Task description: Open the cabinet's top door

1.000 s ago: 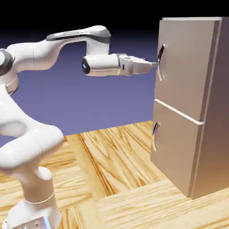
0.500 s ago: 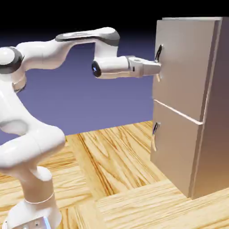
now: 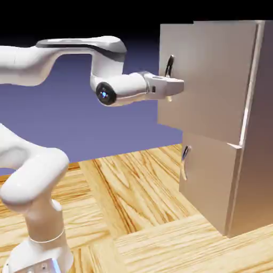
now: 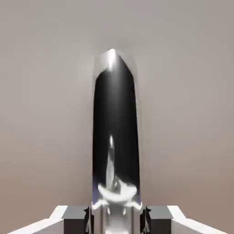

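1. Here we are at the cabinet (image 3: 261, 176), and my claw (image 4: 117, 219) is closed on the long handle (image 4: 116, 114), a finger pressed to either side of it!
2. And the top door (image 3: 213, 74) is ajar! It's the taller panel, above the lower door (image 3: 208, 178), and its handle edge stands out past that door on the exterior view's left.
3. Over on the exterior view's right, low on the top door, a bright sliver runs down beside its edge.
4. In the hand view the handle rises straight up the middle, dark and glossy with a bright tip, flat grey-brown panel on both sides.
5. From outside, my claw hides the handle's middle; its dark upper part shows above me, a pale end below.
6. Downstairs, the lower door sits closed, its small curved handle (image 3: 184, 161) well apart from me, above the wood-patterned surface (image 3: 133, 208).
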Motion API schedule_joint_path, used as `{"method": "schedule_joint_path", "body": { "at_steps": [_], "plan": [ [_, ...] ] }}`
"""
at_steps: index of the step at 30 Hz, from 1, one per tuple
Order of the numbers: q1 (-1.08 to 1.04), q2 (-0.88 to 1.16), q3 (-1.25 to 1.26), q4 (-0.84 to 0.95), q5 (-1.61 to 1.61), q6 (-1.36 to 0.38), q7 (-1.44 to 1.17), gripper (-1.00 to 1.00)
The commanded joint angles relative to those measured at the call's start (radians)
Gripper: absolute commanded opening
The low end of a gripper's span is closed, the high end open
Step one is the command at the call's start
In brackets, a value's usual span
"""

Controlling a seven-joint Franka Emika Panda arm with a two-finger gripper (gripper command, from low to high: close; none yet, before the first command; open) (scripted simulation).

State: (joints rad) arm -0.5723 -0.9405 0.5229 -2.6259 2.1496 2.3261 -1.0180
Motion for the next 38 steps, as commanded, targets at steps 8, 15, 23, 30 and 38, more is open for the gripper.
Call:
{"method": "schedule_joint_path", "body": {
  "at_steps": [8,15,23,30,38],
  "plan": [
    [0.029,-0.003,-0.288,-0.081,-0.295,-0.339,0.012,-1.00],
    [0.012,0.105,-0.520,-0.036,-0.548,-0.644,-0.025,-1.00],
    [0.022,0.342,-0.740,0.142,-0.788,-0.992,-0.100,-1.00],
    [0.048,0.595,-0.870,0.375,-0.919,-1.288,-0.178,-1.00],
    [0.055,0.842,-0.941,0.633,-0.983,-1.553,-0.254,-1.00]
  ]
}}
